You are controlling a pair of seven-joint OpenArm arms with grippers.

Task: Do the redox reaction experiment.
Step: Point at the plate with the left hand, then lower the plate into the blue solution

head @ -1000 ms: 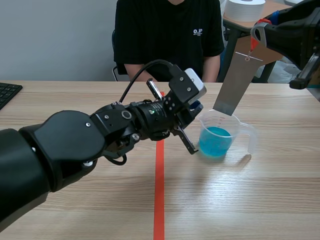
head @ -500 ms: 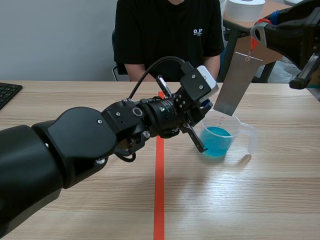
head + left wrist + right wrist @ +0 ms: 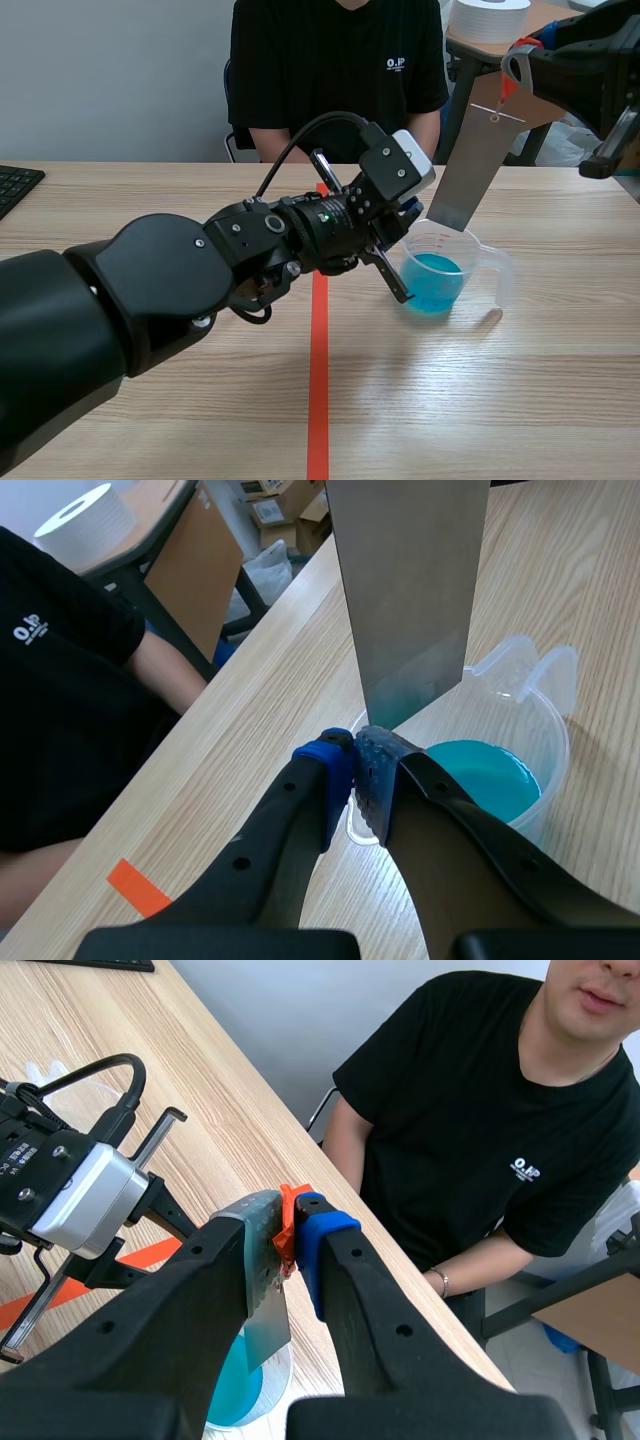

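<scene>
Wooden bench (image 3: 520, 400) fills the room's front, with a grey wall behind it. Over the bench, the left claw (image 3: 357, 772) has its two fingers pressed together with nothing between them. Its tips sit right at the near rim of a clear plastic cup (image 3: 548, 742). I cannot tell if they touch the rim. The cup stands upright on the bench and has blue liquid (image 3: 480, 772) in its bottom.

The right claw (image 3: 287, 1222) is up high. It pinches a small orange tag, from which a flat grey metal plate (image 3: 470, 165) hangs. The plate hangs down, a bit tilted, and its low end is just over the cup's far rim.

A red tape line (image 3: 318, 390) runs along the bench near the cup. A person in a black shirt (image 3: 335, 70) sits across the bench. A black keyboard (image 3: 15, 185) lies out on the left arm's side. A white paper roll (image 3: 490, 15) sits on another table behind.
</scene>
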